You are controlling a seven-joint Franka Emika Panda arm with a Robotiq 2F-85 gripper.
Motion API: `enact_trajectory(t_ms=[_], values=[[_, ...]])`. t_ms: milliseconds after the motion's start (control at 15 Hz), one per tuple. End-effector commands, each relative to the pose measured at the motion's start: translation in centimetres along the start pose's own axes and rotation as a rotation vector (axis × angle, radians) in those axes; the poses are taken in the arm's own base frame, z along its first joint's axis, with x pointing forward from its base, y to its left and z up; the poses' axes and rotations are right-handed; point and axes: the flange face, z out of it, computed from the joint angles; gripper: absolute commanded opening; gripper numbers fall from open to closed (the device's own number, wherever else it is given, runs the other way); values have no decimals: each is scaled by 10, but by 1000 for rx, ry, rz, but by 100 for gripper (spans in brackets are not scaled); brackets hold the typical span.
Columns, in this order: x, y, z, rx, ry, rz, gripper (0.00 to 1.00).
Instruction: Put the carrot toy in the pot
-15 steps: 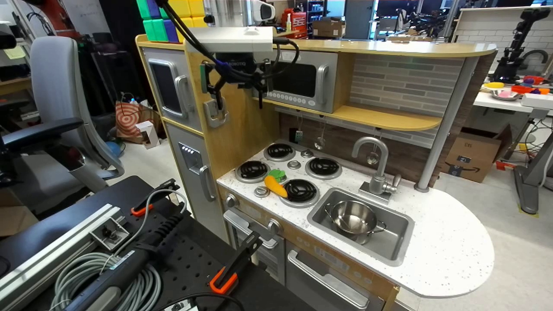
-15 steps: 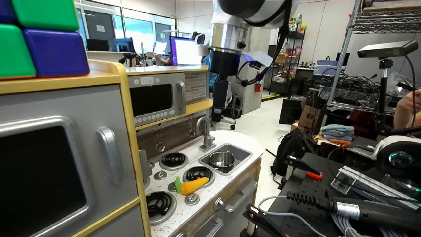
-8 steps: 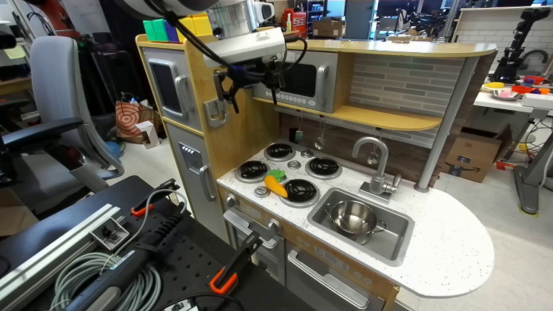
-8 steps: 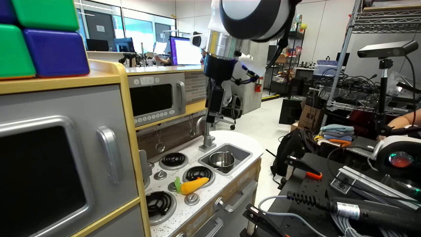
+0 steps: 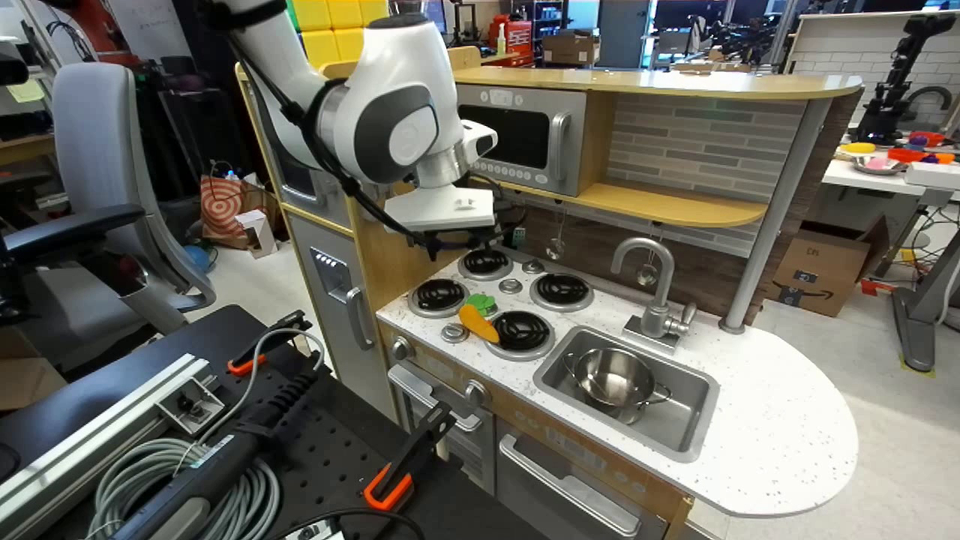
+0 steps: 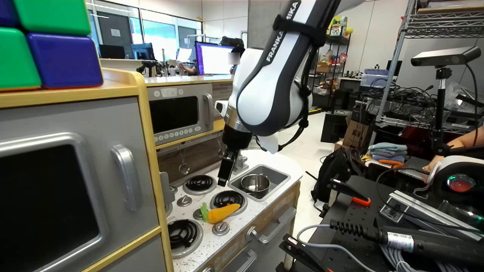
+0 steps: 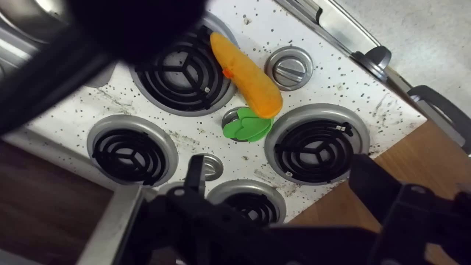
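Fingers (image 7: 371, 187) stand spread wide, with a broad gap and nothing held between them, across the lower part of the wrist view. Over the last second they have dropped: they hung level with the microwave (image 5: 525, 139), and now they sit clearly lower in both exterior views, pointing down over the stove. The carrot toy (image 7: 246, 73) and the pot (image 5: 615, 377) have not shifted in that time. I take this as the approach to the carrot, with the grasp and the carry to the pot all to come.

The carrot lies on its side on the white surface (image 5: 780, 427), upper middle in the wrist view, its narrow tip overlapping a burner (image 7: 180, 70) and its green leaves partly covering a knob (image 7: 229, 117). The pot stands in the sink (image 5: 706, 424), right of centre in an exterior view, with nothing visible inside.

As for pose, the arm (image 5: 405, 127) enters from the upper left in an exterior view, bends at the wrist and drops below a white housing (image 5: 442, 208) that hides much of the fingers. In an exterior view the fingers tilt, tips toward lower left. In the wrist view the carrot lies above the gap between the fingertips, so they probably need to move sideways as well as down before closing.
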Motion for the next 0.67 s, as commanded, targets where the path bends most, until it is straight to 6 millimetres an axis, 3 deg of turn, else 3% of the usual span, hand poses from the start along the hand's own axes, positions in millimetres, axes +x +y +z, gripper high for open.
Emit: enact_trajectory(t_ms=[0,333,400,467,600], values=[[19,20,37,-2,-8,61,100],[37,43,66,-13,-128,121,100],[38,47,68,-15,-176,133,100],[27,37,59,11,-115,125,100],[31,45,63,3,-151,134,100]])
